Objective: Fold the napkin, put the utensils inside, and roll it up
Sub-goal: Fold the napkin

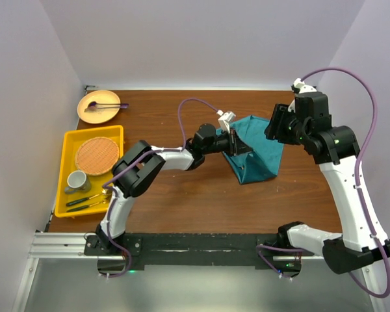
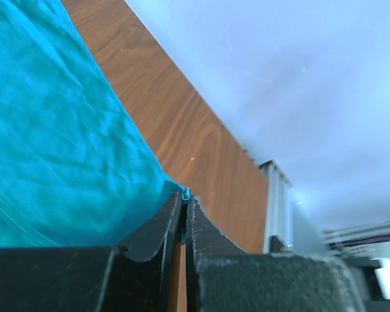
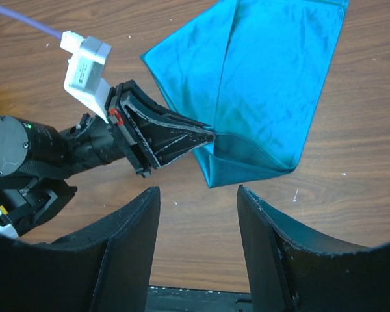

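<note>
The teal napkin (image 1: 255, 151) lies partly folded on the wooden table, right of centre, with a fold line running down it (image 3: 266, 84). My left gripper (image 1: 236, 144) is shut on the napkin's left edge; a sliver of teal cloth (image 2: 183, 194) shows pinched between its tips (image 3: 208, 135). The rest of the cloth spreads to the left in the left wrist view (image 2: 52, 130). My right gripper (image 3: 198, 192) hovers open above the napkin, with nothing between its fingers. Thin utensils (image 1: 86, 202) lie in the yellow tray.
At the left edge stands a yellow tray (image 1: 67, 140) holding a round woven mat (image 1: 97, 155) and a small cup (image 1: 77, 180). Behind it sits a tan bowl (image 1: 99, 104) with a purple-ended stick. White walls close in the back and sides.
</note>
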